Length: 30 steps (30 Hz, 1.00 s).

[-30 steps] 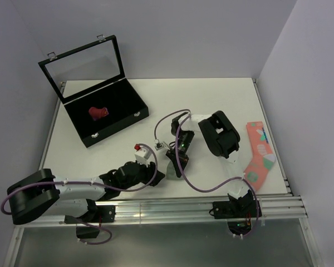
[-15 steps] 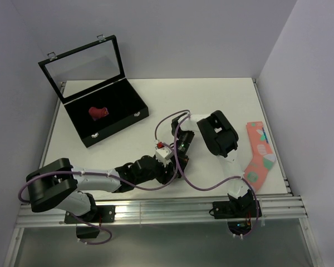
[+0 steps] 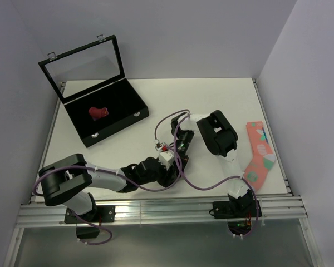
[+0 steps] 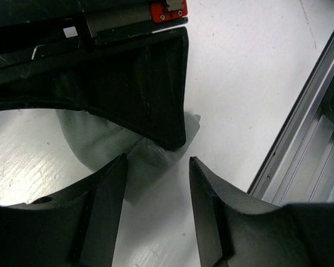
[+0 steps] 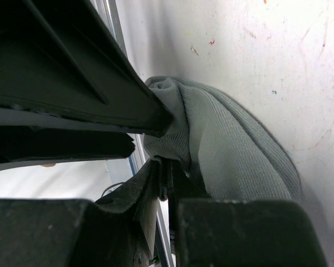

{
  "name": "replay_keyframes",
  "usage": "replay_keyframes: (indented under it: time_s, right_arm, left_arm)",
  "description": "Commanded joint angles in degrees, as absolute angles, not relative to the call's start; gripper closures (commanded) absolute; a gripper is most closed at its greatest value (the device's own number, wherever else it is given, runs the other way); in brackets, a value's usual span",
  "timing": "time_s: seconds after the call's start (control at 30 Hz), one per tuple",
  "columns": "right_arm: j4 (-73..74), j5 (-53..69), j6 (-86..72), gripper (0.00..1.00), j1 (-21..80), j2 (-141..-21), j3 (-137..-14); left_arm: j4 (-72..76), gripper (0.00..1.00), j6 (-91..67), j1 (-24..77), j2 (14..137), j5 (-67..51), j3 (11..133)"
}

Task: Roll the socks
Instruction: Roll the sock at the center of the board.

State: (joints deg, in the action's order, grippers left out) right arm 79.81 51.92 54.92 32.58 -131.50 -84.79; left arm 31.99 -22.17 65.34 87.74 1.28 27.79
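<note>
Looks mid-roll on the grey sock (image 4: pixel 100 144), bunched on the table (image 3: pixel 211 100) by the front rail (image 4: pixel 289 150), pinched in the fully closed right gripper (image 5: pixel 164 172), left gripper (image 4: pixel 156 167) half open, empty, hovering just over it, so next probably needs closing on the loose end and tucking.

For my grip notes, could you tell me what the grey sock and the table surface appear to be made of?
The grey sock looks like soft knit fabric, matte: fine ribbed rows show and it folds limply. The table looks like hard white board, slightly glossy, scuffed and speckled; exact material unclear.
</note>
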Motion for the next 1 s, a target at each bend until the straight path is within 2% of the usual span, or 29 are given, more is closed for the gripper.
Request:
replay_keyframes:
  time_s: [0.0,0.13,0.23,0.37,0.53,0.57,0.6,0.63,0.7,0.83,0.97]
  right_arm:
    - [82.26,49.04,56.25,0.86,31.82,-132.54,-86.4]
    - [82.18,49.04,56.08,0.86,31.55,-132.45,-86.4]
    - [81.83,49.22,55.9,0.86,31.38,-132.19,-86.31]
    - [80.6,49.04,55.11,0.86,31.2,-131.4,-85.61]
    - [77.45,47.99,53.18,0.85,30.94,-129.56,-84.64]
    - [76.65,47.73,52.56,0.82,30.94,-129.2,-84.03]
    - [74.9,47.2,51.43,0.81,30.85,-128.16,-83.68]
    - [73.84,46.76,50.72,0.77,30.85,-127.62,-82.89]
    - [70.16,45.88,48.17,0.7,30.76,-125.09,-81.74]
    - [65.4,43.77,45.18,0.39,30.15,-120.16,-79.02]
    - [65.83,43.68,44.57,0.32,29.18,-116.21,-80.24]
  left_arm:
    - [37.17,0.47,-23.03,65.65,88.94,-0.88,28.92]
    - [38.06,0.48,-23.99,65.65,90.26,-1.23,28.74]
    - [37.53,0.54,-24.78,65.65,91.75,-1.67,29.18]
    - [35.86,0.68,-26.28,65.65,93.16,-1.67,29.44]
    - [32.53,0.81,-28.12,65.65,94.92,-2.46,31.37]
    - [31.13,0.87,-28.21,65.65,95.18,-3.16,31.72]
    - [30.24,0.89,-28.65,65.65,95.79,-3.51,32.69]
    - [27.36,0.99,-29.78,65.65,96.24,-3.52,33.39]
    - [25.67,1.0,-31.02,65.65,97.38,-4.13,34.97]
    - [21.02,1.0,-35.41,65.57,98.87,-5.1,36.56]
    - [16.8,1.0,-39.1,65.31,100.46,-7.55,38.75]
